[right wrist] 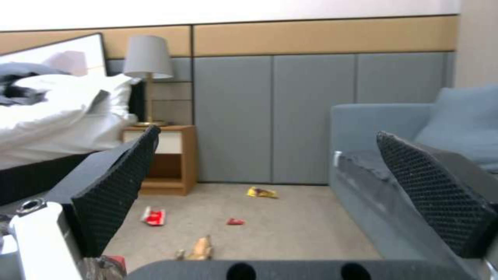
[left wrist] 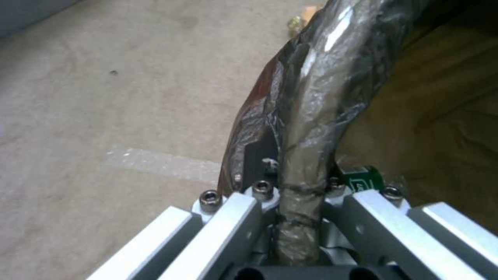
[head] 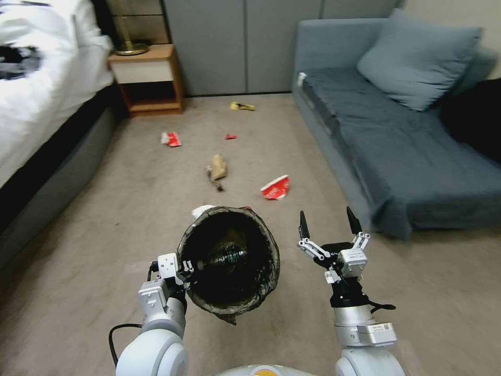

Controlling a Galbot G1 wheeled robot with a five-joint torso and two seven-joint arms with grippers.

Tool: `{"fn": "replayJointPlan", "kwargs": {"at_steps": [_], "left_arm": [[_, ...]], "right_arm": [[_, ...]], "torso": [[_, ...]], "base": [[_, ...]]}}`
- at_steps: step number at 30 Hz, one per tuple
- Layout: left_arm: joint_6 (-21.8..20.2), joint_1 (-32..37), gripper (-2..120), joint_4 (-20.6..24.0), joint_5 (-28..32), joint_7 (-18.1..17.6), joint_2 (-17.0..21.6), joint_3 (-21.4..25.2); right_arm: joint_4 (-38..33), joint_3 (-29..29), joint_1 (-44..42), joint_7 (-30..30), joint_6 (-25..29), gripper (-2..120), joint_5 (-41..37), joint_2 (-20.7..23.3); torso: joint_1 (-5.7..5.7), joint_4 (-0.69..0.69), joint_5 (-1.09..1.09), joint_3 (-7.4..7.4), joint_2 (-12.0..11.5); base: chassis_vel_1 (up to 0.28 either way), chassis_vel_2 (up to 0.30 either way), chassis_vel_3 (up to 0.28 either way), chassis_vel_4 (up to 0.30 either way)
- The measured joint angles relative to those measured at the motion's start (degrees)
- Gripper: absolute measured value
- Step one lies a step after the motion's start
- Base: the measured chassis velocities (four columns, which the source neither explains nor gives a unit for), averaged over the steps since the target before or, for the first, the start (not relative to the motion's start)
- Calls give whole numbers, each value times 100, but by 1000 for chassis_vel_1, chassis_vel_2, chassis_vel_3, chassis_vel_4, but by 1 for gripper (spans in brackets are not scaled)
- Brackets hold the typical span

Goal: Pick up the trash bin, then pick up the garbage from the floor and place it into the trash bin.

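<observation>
So the trash bin (head: 229,261) is hanging off the floor, tipped so its dark bag-lined mouth is facing up toward the head camera, and the left gripper (head: 189,267) is clamping its rim: in the left wrist view the fingers are pinching the bag-wrapped edge (left wrist: 303,128) from both sides. Picking up the bin is looking done. Inside, 1 piece is already lying there, the green-labelled bottle (head: 229,257), its label peeking beside the left fingers (left wrist: 363,179).

Just behind the bin's far rim, a white crumpled tissue (head: 202,211) is poking out on the carpet. Further out, 5 more pieces are waiting: the crushed red-and-white cup (head: 276,187) nearest, the brown paper bag (head: 217,168) a little beyond, another red-and-white cup (head: 171,139) near the bed side, a small red wrapper (head: 230,137), and the yellow wrapper (head: 242,106) far off toward the wall panels.

The right gripper (head: 329,225) is hovering beside the bin, fingers spread wide and holding nothing, pointing down the room at the litter. By my reckoning, most of the collecting is yet to be done.
</observation>
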State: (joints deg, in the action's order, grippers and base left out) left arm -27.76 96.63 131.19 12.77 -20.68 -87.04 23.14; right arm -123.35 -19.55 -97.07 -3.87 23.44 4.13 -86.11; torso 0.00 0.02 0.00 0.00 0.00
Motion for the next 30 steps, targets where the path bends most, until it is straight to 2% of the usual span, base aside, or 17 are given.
{"fn": "replayJointPlan", "kwargs": {"at_steps": [5, 30], "left_arm": [[44, 5, 0, 0, -1, 0, 0, -6], [87, 31, 0, 21, -28, -4, -11, -16]], "right_arm": [[-36, 2, -13, 7, 1, 100, 2, -5], [-69, -40, -41, 94, 100, 100, 2, -31]], "torso": [[0, -4, 0, 0, 0], [0, -2, 0, 0, 0]], "base": [[8, 9, 9, 11], [0, 0, 0, 0]]}}
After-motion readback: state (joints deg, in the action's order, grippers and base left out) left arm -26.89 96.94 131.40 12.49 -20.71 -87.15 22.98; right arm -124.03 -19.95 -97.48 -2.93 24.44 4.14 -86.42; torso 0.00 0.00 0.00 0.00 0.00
